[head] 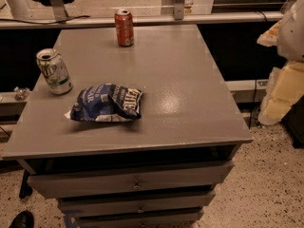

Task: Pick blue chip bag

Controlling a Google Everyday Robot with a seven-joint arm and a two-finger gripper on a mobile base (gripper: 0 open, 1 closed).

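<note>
Gray tabletop (185, 75) w/ blue chip bag (105, 103) front-left; jaws out of view.

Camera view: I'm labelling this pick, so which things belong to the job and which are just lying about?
Job: blue chip bag, lying front left on the top; the gripper, not in view.
Lying about: red can at the back; green-and-white can at the left edge; grey drawer cabinet underneath them.

The bag (105, 103) lies flat near the bench's (190, 94) front left corner. A green-and-white can (54, 71) stands by the left edge, a red can (124, 28) by the far edge. The pincer (293, 30), a pale blur, hangs beyond the right edge.
</note>
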